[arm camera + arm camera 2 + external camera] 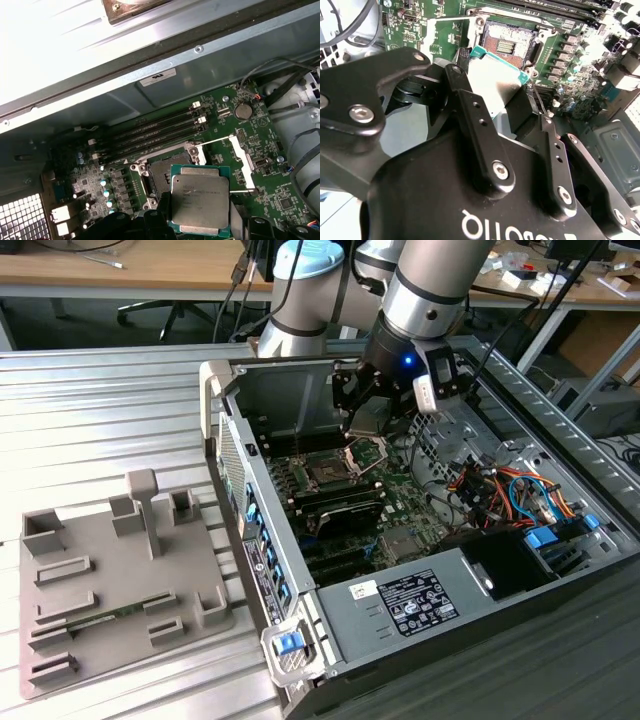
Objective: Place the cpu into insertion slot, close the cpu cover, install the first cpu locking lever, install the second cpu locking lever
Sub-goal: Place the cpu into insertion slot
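While gripped, the cpu (200, 195) hangs (not seated) above insertion slot (159, 175)

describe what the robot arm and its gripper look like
The arm is silver-grey tube sections with pale blue joint caps and black cables beside it. A small blue light glows on its black wrist. The gripper is matte black, with jointed bar fingers, silver screw heads and white lettering.
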Tool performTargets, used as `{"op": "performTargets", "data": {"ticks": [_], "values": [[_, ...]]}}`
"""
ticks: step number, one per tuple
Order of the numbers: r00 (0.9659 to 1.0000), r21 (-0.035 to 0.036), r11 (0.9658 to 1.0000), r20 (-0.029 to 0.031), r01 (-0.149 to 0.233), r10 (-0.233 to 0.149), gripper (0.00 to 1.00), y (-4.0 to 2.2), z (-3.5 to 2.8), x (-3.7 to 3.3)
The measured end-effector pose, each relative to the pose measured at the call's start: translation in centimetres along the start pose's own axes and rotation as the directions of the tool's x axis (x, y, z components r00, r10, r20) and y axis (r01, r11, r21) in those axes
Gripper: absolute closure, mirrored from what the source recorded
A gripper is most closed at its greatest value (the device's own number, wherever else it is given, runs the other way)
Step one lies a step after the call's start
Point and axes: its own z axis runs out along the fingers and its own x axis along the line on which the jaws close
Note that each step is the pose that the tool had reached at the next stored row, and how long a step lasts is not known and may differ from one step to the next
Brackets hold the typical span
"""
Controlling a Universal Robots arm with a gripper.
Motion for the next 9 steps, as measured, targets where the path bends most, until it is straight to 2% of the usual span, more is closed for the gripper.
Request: {"op": "performTargets", "data": {"ticks": [9], "values": [[0.9995,-0.0007,0.9995,0.0030,-0.033,0.033,0.45,0.00,0.00,0.00]]}}
